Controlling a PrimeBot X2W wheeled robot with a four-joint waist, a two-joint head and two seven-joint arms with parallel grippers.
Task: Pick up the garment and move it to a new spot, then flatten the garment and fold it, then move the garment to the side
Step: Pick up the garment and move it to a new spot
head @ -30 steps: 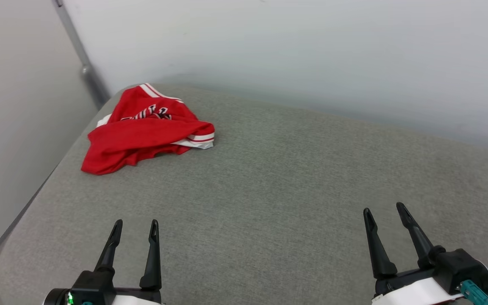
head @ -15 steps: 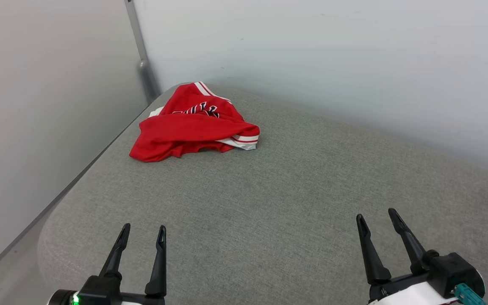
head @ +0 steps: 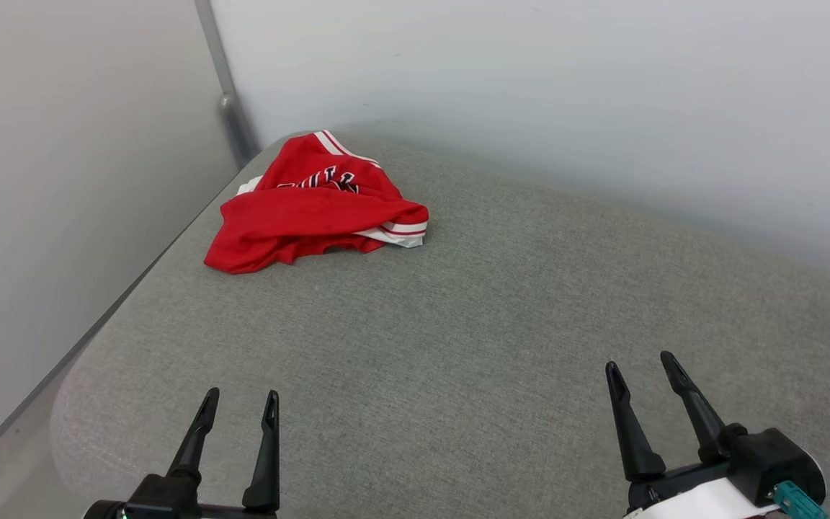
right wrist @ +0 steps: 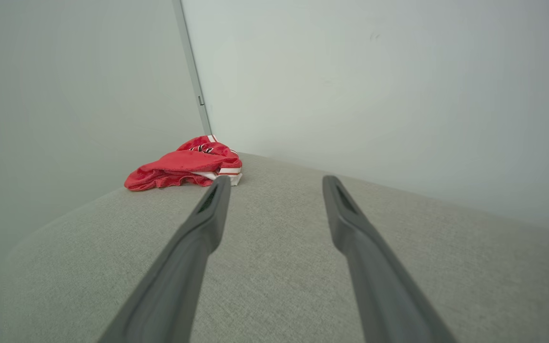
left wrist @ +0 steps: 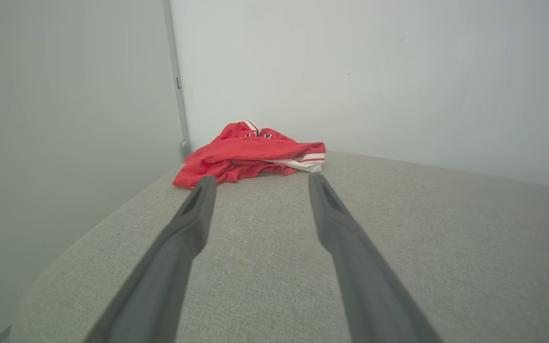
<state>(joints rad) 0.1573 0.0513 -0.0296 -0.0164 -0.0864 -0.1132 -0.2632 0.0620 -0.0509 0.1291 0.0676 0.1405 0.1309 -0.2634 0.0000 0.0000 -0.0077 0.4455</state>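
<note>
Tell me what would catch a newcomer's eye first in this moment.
A crumpled red garment with white striped trim stands out, lying at the far left corner of the grey padded surface. The left gripper and right gripper hang open and empty at the near edge, well short of it.

Right pincer (right wrist: 277,178) spread wide, empty — crumpled red garment (right wrist: 179,164) lies well ahead on grey cushion (right wrist: 274,276).
</note>
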